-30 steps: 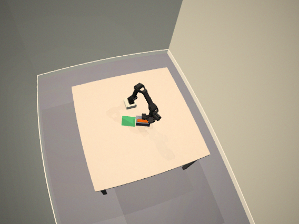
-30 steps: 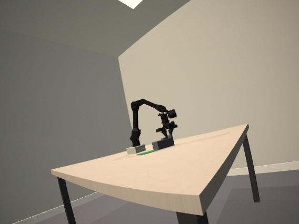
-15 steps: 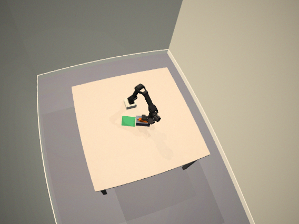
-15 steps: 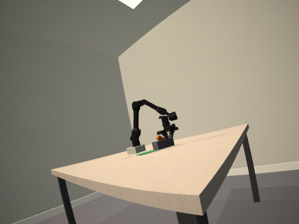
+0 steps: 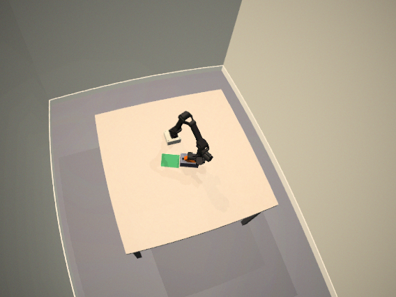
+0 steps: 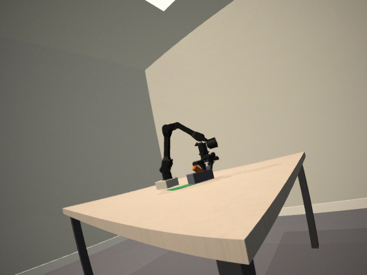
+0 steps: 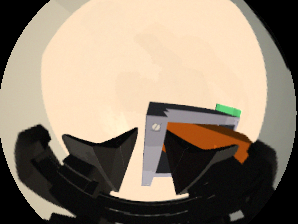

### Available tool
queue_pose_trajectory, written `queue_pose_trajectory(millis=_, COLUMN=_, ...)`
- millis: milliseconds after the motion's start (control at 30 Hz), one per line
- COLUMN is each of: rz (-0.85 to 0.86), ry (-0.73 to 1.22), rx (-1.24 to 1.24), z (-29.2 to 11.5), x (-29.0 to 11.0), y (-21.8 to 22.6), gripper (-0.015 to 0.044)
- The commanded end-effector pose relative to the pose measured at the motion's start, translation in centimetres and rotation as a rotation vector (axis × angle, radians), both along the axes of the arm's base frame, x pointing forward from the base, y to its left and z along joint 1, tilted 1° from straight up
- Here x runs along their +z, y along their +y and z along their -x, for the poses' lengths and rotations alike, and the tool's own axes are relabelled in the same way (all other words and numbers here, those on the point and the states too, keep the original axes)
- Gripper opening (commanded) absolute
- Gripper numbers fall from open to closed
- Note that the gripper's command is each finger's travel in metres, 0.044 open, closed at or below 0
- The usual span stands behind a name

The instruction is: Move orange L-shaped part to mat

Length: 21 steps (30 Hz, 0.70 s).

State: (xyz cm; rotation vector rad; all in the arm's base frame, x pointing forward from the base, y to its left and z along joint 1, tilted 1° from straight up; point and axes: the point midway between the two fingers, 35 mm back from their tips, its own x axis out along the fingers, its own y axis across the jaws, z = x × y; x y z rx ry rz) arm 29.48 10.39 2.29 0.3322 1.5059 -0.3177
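Matte black arm [image 6: 168, 145] throughout, slim links joined by rounded, bulkier joint housings. Pale grey box-shaped base [image 6: 167, 183] at the foot. Stubby black cylinder jutting from the wrist [image 6: 211, 142]. Two dark, wedge-shaped fingers on the gripper [image 7: 149, 163], tapering to points.

Soft, even overhead light, faint shadows; wrist view is fisheye-warped with black edges.
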Motion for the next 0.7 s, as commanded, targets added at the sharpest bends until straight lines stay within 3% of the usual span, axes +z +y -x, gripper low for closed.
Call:
queue_pose_trajectory(millis=0, rz=0.007, ry=0.01, rx=-0.004, z=0.3, x=-0.2, y=-0.2, gripper=0.018)
queue_pose_trajectory(millis=667, rz=0.006, ry=0.009, rx=-0.004, z=-0.2, x=2.1, y=0.9, gripper=0.018)
